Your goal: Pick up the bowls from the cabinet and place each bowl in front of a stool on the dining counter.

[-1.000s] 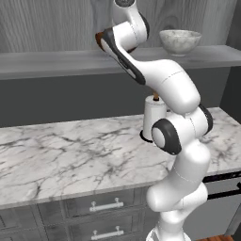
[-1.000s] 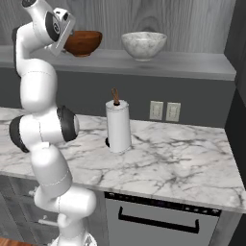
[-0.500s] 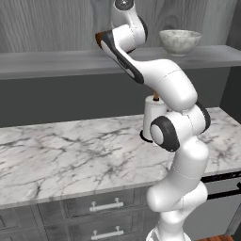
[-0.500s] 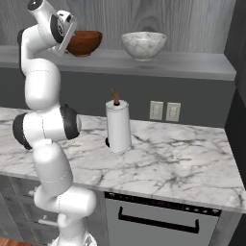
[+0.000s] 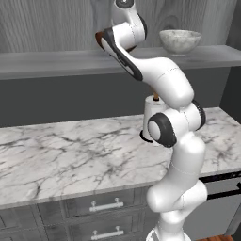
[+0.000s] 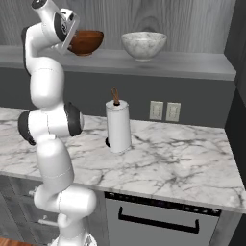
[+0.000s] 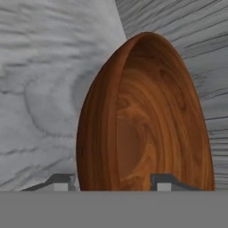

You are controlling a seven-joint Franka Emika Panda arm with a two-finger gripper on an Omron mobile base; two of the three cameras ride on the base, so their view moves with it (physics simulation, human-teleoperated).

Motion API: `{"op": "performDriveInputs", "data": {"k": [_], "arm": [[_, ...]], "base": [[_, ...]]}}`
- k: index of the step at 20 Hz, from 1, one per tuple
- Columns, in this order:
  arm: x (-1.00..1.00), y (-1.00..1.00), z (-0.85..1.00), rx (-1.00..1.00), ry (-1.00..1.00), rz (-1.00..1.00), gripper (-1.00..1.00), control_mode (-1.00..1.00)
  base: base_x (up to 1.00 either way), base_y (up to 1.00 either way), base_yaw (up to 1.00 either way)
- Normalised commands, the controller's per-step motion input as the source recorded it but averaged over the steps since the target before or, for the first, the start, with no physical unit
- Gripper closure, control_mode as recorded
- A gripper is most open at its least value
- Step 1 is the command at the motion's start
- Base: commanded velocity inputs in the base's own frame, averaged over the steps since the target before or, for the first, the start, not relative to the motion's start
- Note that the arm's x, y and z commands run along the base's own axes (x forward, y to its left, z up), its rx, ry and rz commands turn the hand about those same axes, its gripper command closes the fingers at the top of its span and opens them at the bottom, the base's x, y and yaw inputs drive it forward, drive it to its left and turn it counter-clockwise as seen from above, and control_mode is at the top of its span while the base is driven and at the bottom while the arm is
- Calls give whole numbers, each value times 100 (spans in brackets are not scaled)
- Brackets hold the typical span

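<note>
Grey shelf (image 6: pixel 182 67) above marble counter (image 6: pixel 182 163).

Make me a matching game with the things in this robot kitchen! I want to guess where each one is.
Things:
1. wooden bowl
2. marbled bowl
3. paper towel roll
4. outlets

Places:
A. on the wall above the counter
B. alone on the shelf, right of the arm
C. at the tool, its rim between the tips
D. standing on the marble counter

Pairs: 1-C, 2-B, 3-D, 4-A
</note>
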Motion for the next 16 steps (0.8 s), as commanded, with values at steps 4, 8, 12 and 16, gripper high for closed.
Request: {"op": "performDriveInputs", "data": {"k": [4, 8, 12, 16], "arm": [[0, 0, 0, 0, 0, 0, 100, -100], [-4, 5, 0, 0, 0, 0, 100, -100], [-16, 12, -3, 0, -2, 0, 100, -100], [-26, 14, -16, -6, 0, 1, 100, -100]], "base": [[0, 0, 0], [0, 0, 0], [0, 0, 0], [0, 0, 0]]}}
